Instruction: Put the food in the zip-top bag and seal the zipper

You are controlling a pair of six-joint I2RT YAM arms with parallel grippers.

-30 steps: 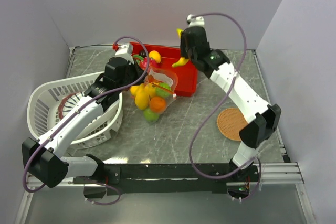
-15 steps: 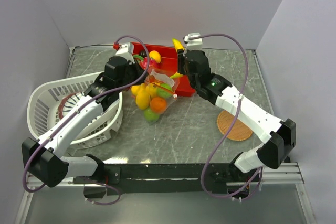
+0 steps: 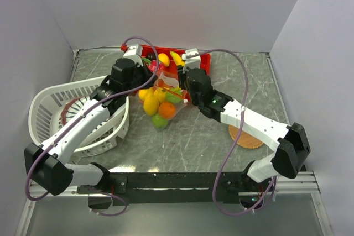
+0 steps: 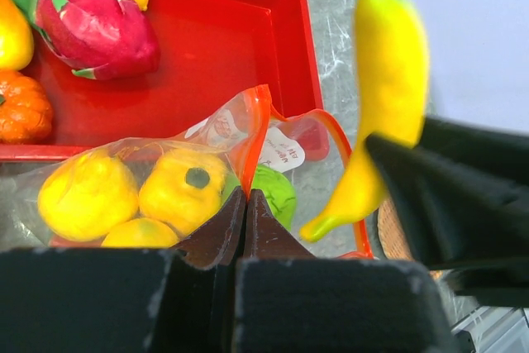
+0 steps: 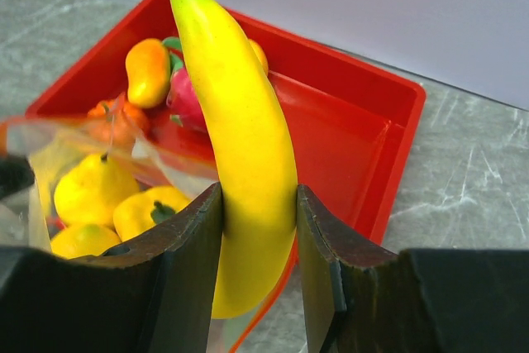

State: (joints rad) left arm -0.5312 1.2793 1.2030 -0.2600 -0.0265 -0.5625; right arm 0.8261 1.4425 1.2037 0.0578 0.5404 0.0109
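**Banana over bag mouth, both grippers clamped**

Right gripper (image 5: 254, 204) is clenched on the banana (image 5: 235, 121). The fingers grip its lower half and one tip sticks up past them.

Left gripper (image 4: 245, 200) is pinched shut on the zip-top bag (image 4: 124, 163) at the zipper (image 4: 263, 113), holding that rim up.

The bag mouth gapes just below the right gripper. The banana's lower end hangs at the mouth, right of the left fingers; can't tell if it's inside yet.

Yellow fruits (image 4: 87, 192) and a lime (image 4: 277, 192) are in the bag, just ahead of the left fingertips.

Red tray (image 4: 281, 31) lies beyond both grippers, with a pink fruit (image 4: 95, 26) in it. White basket (image 3: 50, 109) is under the left arm.
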